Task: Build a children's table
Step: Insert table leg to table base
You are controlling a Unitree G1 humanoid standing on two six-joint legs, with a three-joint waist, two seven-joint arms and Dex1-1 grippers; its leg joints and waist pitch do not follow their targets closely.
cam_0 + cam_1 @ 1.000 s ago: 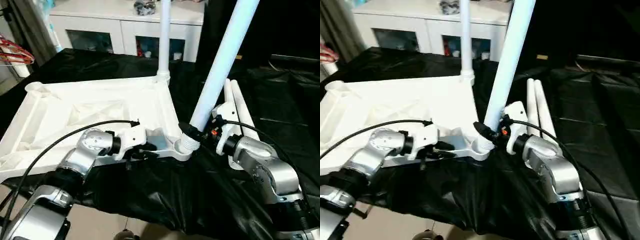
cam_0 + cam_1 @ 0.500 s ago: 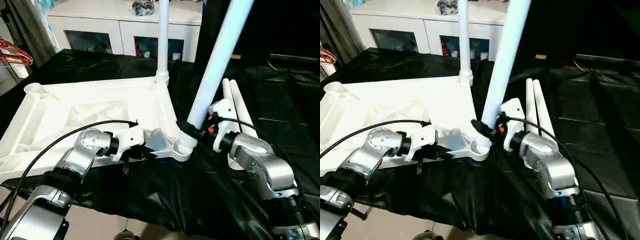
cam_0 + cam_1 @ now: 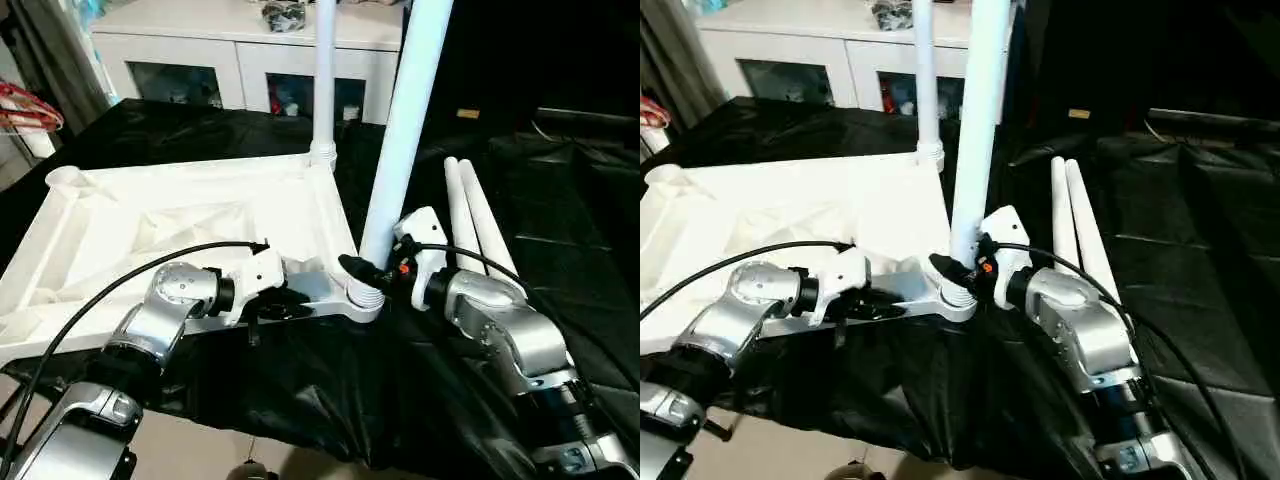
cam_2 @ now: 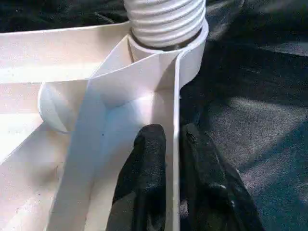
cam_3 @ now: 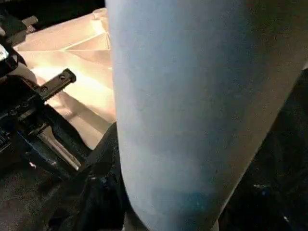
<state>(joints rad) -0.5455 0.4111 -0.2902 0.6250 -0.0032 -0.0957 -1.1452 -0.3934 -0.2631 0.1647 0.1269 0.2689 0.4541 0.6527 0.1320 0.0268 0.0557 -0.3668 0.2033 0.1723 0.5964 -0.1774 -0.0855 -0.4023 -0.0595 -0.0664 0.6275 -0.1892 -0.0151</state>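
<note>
The right gripper is half open around the foot of a leg, its black fingers either side of the tube just above the threaded end. That end sits in the near corner socket of the upturned tabletop, which lies on the black-draped bench. From this gripper the leg's long axis runs up toward 12 o'clock, nearly plumb, leaning a shade to 1. Whether that axis lines up with the socket is, I judge, what seating it hangs on.

The left gripper is at 9 o'clock from the socket, its fingers nearly closed, pinching the tabletop's thin rim. The right arm is the nearer to the leg.

At 11 o'clock, a second leg stands upright in the far corner. Two spare legs lie at 2 o'clock.

The left wrist view shows the thread sitting in the socket with coils above the rim; the head views do not resolve this.
</note>
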